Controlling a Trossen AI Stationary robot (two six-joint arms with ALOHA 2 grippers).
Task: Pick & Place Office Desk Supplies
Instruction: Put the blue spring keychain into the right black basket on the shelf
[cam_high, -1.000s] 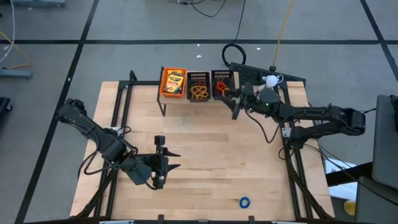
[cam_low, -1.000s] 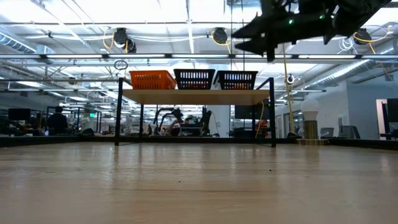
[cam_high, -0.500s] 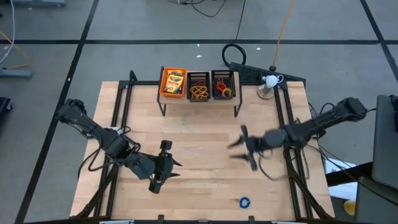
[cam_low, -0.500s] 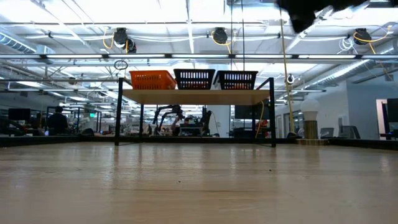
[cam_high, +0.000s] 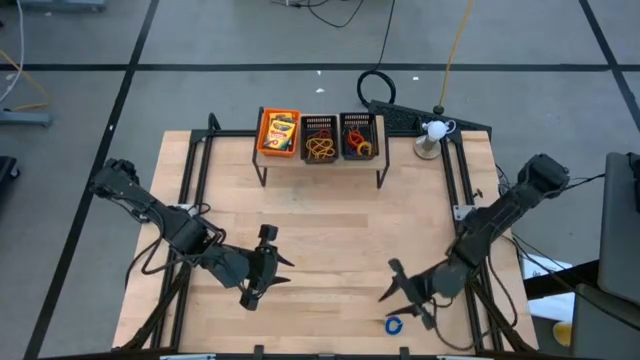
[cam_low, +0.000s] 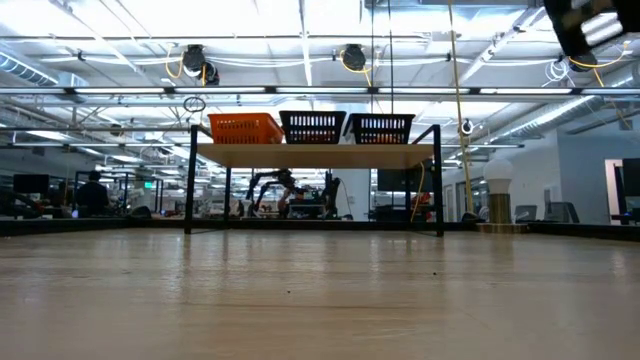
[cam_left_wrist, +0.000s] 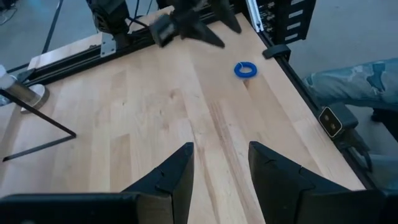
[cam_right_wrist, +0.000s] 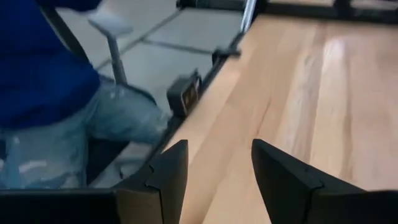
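Right gripper (cam_high: 398, 290) is moving well above the near right part of the bench (cam_high: 330, 220), fingers spread apart with nothing between them, just beside the blue ring (cam_high: 393, 325) that lies alone near the front edge. That ring looks like the last loose item out here; the orange bin (cam_high: 279, 131) up on the rack at the back holds the yellow-and-green boxes, and the two black bins (cam_high: 338, 137) next to it hold the tangles of bands. So the step in hand, I'd say, is the approach for the final pick. The left gripper (cam_high: 265, 266) waits over the near left of the bench, fingers parted and empty, pointing across toward the ring. From the right wrist a person in jeans and a blue top (cam_right_wrist: 56, 93) shows just off the bench edge. Next move calls for dropping the fingers astride that flat little ring, pinching its rim cleanly, then a long carry back to the rack
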